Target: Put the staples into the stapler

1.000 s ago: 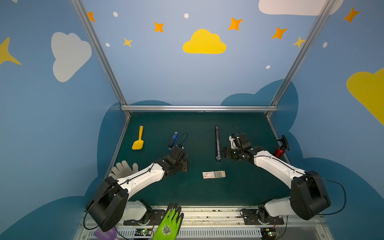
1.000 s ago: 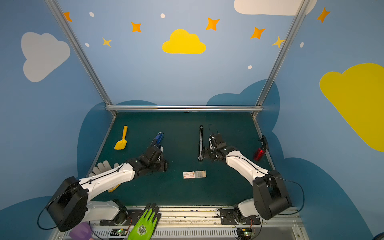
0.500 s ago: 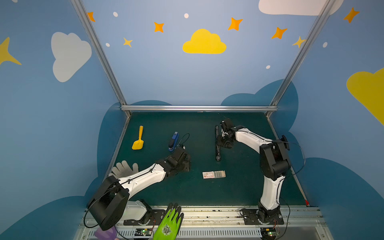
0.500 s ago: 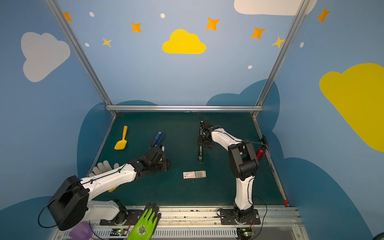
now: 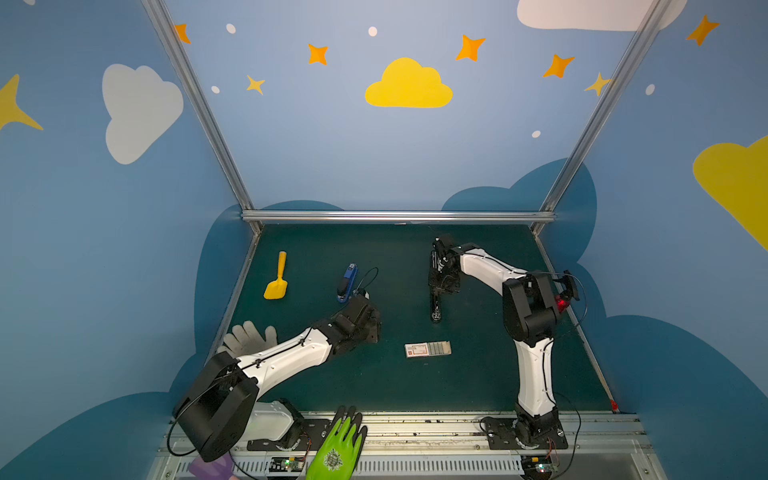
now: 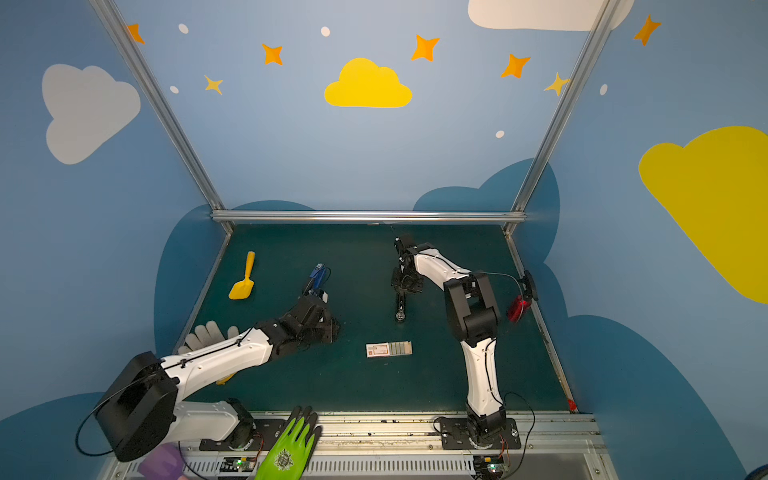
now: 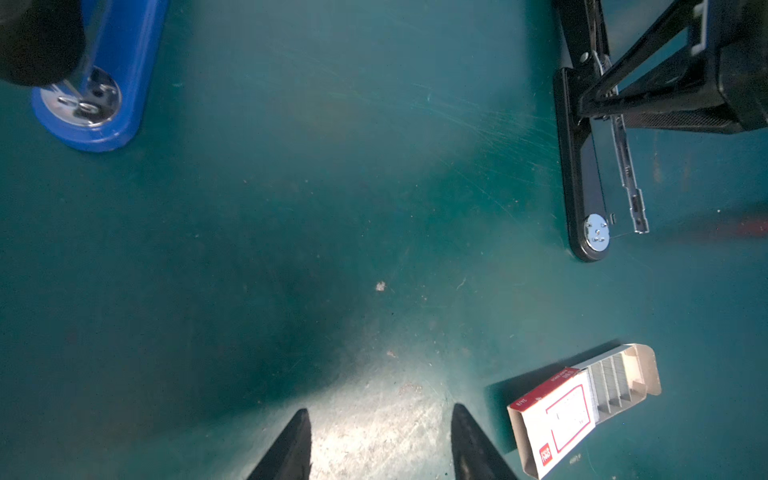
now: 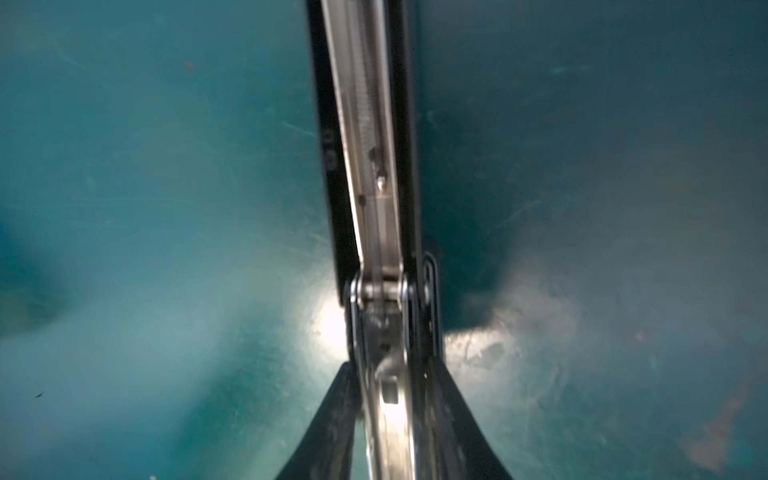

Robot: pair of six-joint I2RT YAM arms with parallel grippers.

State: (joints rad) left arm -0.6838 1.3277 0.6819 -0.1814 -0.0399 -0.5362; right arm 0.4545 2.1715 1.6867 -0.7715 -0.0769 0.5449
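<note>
Staples (image 7: 611,382) sit as silvery-grey ribbed strips in the pulled-out tray of a small white cardboard box (image 5: 417,350) with a red-edged label. It lies flat on the dark green mat (image 5: 478,374) near the front middle, apart from both arms. Just to its left the left gripper (image 7: 380,415) hovers over bare, scuffed mat, its two black wedge-shaped fingers roughly half spread with nothing between them. Farther back, right of centre, a black stapler (image 5: 435,305) lies folded open, long and narrow, its matte black base ending in a round shiny anvil plate with a bright steel magazine rail beside it. The right gripper (image 8: 390,374) sits at its hinge; the wrist view is blurred, but the dark fingers seem to press against both sides of the metal there. Left of centre at about the same depth lies a glossy blue stapler (image 5: 347,282). Toward the left edge is a yellow plastic scoop (image 5: 276,280) with a slim handle.
</note>
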